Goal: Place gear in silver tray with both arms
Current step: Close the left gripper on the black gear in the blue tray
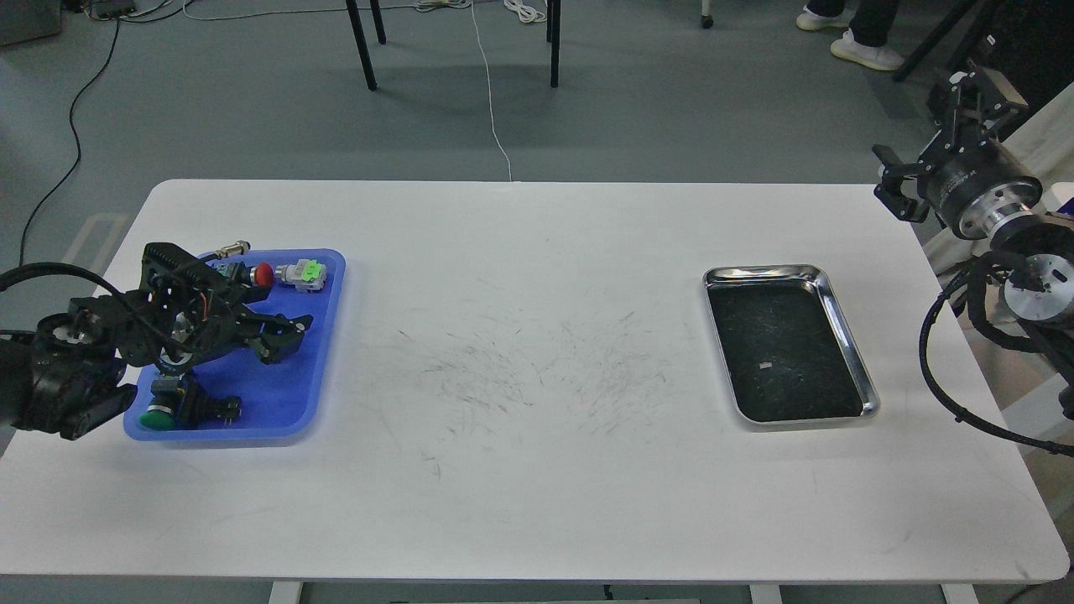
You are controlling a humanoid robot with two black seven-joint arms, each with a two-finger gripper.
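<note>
1. Nearest the camera, the white table [537, 503] is seen bare along its near edge; faint dark scuffs mark its middle.
2. Left gripper [285, 331] is seen low over the blue plastic tray [323, 394] at the table's left end. Its fingers appear mostly open, with nothing seen clamped between them.
3. Parts noted in the blue tray: a red-capped push button [263, 273] and a green-and-white switch block [304, 274] by its far edge, a green-capped button [157, 417] at its near left corner. No gear can be made out; it may be hidden under the gripper.
4. Silver tray [846, 335] lies near the table's right edge, holding only a tiny pale fleck.
5. Right gripper [891, 186] is held raised beyond the right edge, fingers spread, nothing held.
6. Step judged: pick-up, not yet secured. Next move is judged to call for the gear being located and closed on, then carried toward the silver tray, probably by handover.
</note>
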